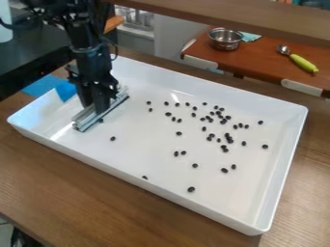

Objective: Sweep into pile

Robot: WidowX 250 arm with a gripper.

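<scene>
Looks like lab with kitchen touches. Shows robot arm (87, 36) above gripper (100, 110), wooden counter (38, 173) below; well apart from gripper, shows steel pot (226, 42) and green-handled spoon (303, 63) on reddish table (254, 62).

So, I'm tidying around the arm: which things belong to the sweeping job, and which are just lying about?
For the sweep: gripper, silvery bar, small dark pieces, white tray.
Just lying about: metal pot, spoon with green handle, teal cloth, blue material.
</scene>
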